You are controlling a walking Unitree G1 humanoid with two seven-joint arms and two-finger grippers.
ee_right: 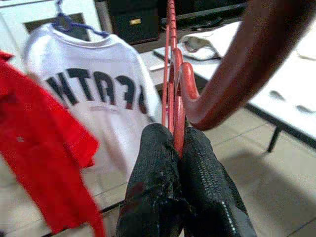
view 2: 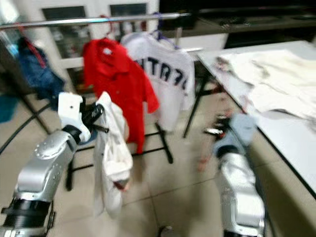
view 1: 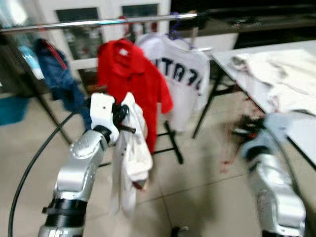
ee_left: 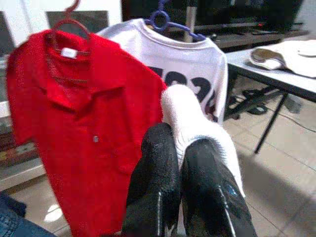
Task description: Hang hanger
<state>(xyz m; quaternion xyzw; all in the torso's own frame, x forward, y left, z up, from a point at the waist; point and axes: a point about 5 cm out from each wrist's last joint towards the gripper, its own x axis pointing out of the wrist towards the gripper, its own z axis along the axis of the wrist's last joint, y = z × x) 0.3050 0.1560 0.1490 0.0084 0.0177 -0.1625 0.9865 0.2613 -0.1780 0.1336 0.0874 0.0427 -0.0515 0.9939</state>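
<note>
Currently: right gripper [ee_right: 178, 148] clamped on red hanger [ee_right: 173, 84], near right, short of rail [view 1: 98, 22] at far left. Left gripper [ee_left: 180, 158] pinched on white garment [view 1: 131, 153]. Judgement: hanger light, stiff, slick; grip the neck below its hook.

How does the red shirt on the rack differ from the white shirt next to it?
The red shirt is plain with a collar; the white shirt bears dark lettering. The red shirt hangs on a red hanger, the white shirt on a purple one. Both hang from the rail.
</note>
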